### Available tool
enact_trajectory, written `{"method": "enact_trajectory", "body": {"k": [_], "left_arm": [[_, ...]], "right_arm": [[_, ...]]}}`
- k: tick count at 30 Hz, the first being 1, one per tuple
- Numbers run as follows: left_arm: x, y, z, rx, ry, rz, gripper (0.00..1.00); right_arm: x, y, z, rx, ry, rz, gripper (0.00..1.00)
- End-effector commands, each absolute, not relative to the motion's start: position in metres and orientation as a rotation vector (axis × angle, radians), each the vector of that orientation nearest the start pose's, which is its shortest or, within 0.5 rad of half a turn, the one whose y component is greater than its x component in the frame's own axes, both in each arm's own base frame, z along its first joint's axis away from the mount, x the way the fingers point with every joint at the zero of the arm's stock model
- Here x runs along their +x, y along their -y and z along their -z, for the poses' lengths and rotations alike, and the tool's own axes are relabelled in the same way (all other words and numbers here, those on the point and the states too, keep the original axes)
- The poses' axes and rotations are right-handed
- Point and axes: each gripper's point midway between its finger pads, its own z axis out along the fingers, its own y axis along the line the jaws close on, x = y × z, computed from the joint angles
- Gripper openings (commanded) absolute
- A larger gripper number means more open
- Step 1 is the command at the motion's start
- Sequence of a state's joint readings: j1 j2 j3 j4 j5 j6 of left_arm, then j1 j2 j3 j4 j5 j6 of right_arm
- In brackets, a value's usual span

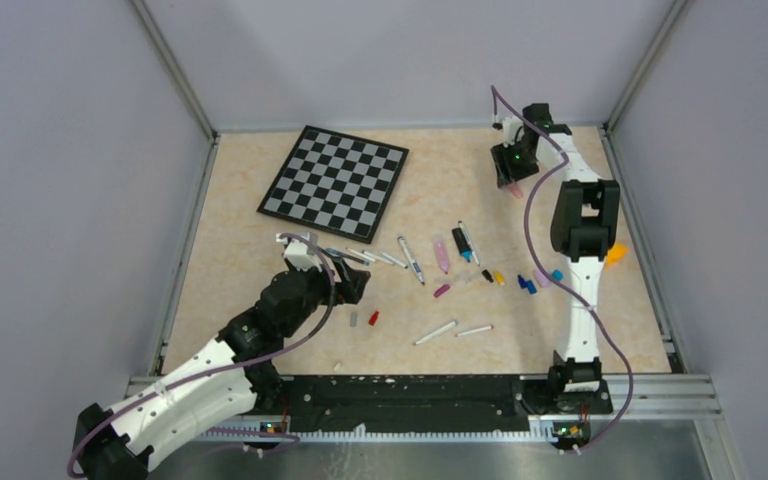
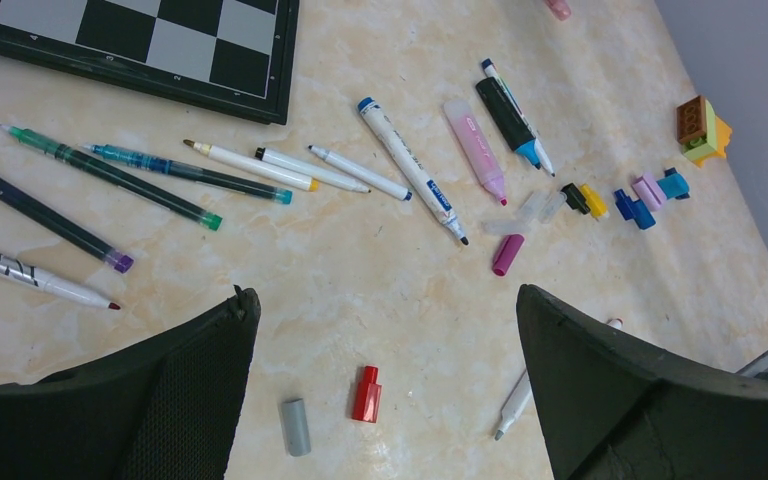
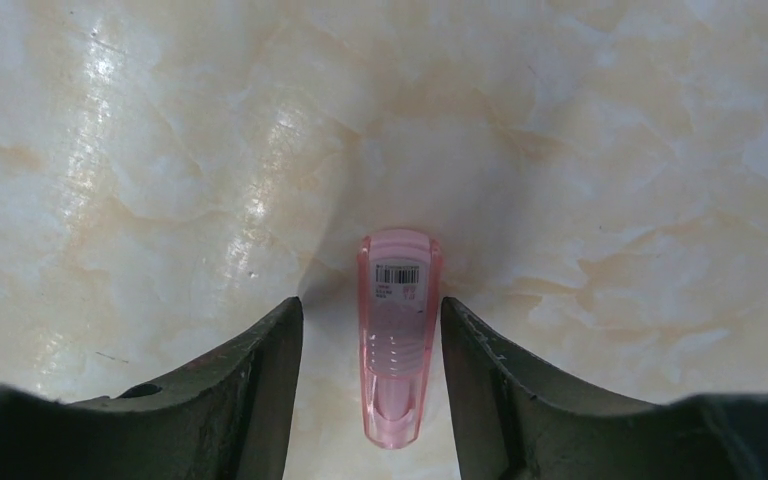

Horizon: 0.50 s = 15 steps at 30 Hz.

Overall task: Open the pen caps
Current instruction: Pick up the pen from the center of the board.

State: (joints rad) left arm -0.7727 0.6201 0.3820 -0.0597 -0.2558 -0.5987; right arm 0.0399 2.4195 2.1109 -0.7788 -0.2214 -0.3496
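My left gripper is open and empty, hovering above a red cap and a grey cap that lie loose on the table. Several uncapped pens lie in a row beyond it, below the chessboard. A magenta cap and a cluster of black, yellow, blue and pink caps lie to the right. My right gripper is at the far back right. Its jaws are open on either side of a translucent pink item lying on the table, with a gap on each side.
The black-and-white chessboard lies at the back left. A yellow-orange block sits near the right wall. A pink highlighter and a black marker lie mid-table. Two white pens lie near the front.
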Motion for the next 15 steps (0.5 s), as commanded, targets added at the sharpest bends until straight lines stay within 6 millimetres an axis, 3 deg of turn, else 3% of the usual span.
{"method": "enact_trajectory", "body": {"k": [1,5,9,13,15], "left_arm": [[0.225,0.185,-0.174,-0.027,-1.873,0.72,0.99],[0.223,0.185,-0.175,-0.033,-1.872,0.735,0.99],[0.221,0.189,-0.178,-0.031,-1.867,0.771,0.99],[0.21,0.209,-0.19,0.056,-1.822,0.911,0.99],[0.205,0.219,-0.198,0.086,-1.79,0.989,0.99]], "right_arm": [[0.555,-0.052,-0.032,-0.61,-2.557,-0.151,0.5],[0.55,-0.051,-0.026,-0.622,-2.575,-0.153,0.4],[0.547,-0.05,-0.024,-0.629,-2.583,-0.148,0.12],[0.544,-0.06,-0.048,-0.611,-2.54,-0.207,0.06],[0.54,-0.07,-0.074,-0.586,-2.489,-0.276,0.05]]}}
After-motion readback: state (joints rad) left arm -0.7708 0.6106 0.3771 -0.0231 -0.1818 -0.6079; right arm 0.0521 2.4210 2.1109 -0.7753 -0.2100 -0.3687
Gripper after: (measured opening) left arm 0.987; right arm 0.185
